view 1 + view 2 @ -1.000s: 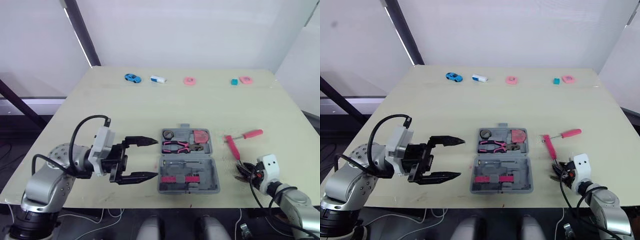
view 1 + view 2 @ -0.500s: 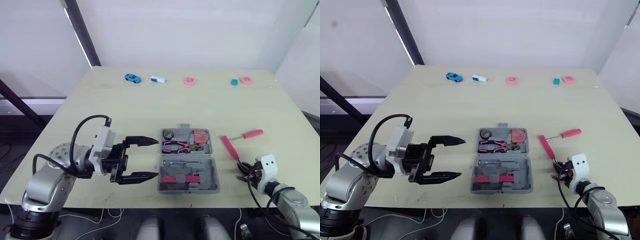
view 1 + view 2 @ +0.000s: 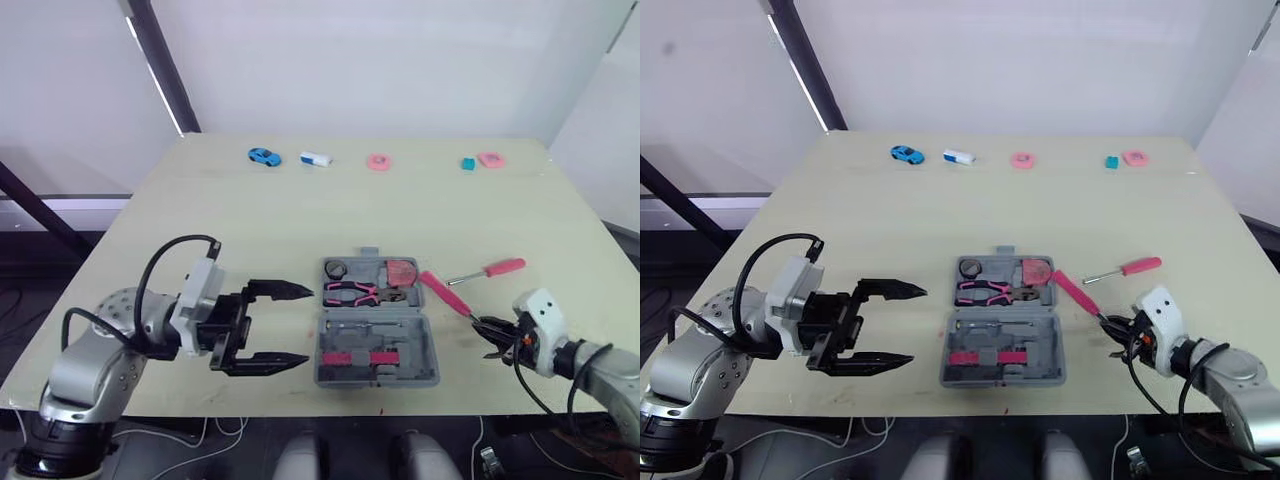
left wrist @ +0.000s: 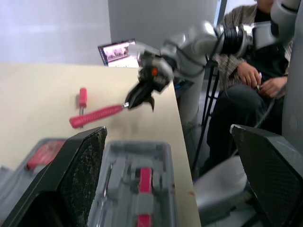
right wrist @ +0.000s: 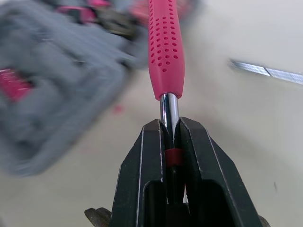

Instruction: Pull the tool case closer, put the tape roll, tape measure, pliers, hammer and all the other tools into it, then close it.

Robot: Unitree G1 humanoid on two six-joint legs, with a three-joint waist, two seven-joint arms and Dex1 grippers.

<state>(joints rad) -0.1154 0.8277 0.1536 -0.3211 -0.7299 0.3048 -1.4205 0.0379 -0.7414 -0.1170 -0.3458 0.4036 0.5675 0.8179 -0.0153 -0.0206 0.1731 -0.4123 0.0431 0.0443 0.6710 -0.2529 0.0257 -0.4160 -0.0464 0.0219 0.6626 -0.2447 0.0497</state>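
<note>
— Two grippers: what do they hold?
— Your left gripper (image 3: 308, 326) hangs wide open and empty, just left of the tool case (image 3: 428, 352). Your right gripper (image 3: 483, 327) is clamped on the hammer's (image 3: 445, 294) steel shaft, its pink handle pointing at the case's right edge.
— And beyond?
— You'll see the screwdriver (image 3: 497, 268) lying on the surface (image 3: 300, 220).

Head stereo pair: set high at the near edge, faced forward and down, took in the whole desk (image 3: 300, 220) out to its far edge and the wall. Left wrist camera: low over the desk, looked rightward past the left gripper (image 3: 307, 326) across the tool case (image 3: 377, 330), out to the right gripper (image 4: 139, 98) and a seated person (image 4: 246, 75) beyond the right edge. Right wrist camera: very near, faced leftward along the hammer (image 5: 165, 52) toward the case. All views shared case and hammer.
</note>
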